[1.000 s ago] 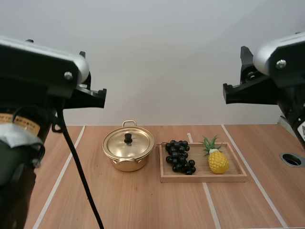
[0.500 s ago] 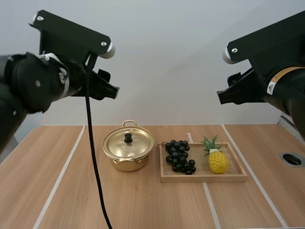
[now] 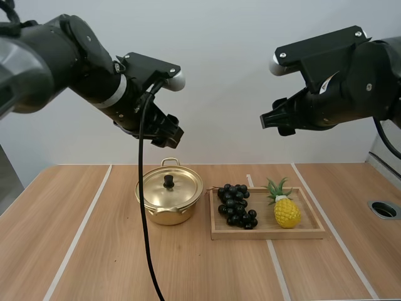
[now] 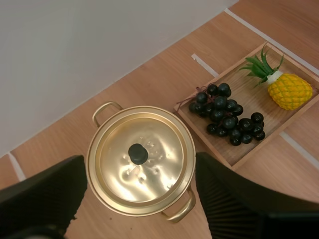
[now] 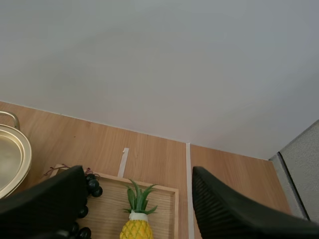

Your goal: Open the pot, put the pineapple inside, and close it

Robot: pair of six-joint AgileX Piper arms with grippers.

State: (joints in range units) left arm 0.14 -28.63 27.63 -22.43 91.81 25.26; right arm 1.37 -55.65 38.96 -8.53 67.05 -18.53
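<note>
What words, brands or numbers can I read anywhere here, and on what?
None: no text can be read in these pictures.
The pot, tray, pineapple and grapes bear no writing.
The left arm and right arm show no label that can be read.
</note>
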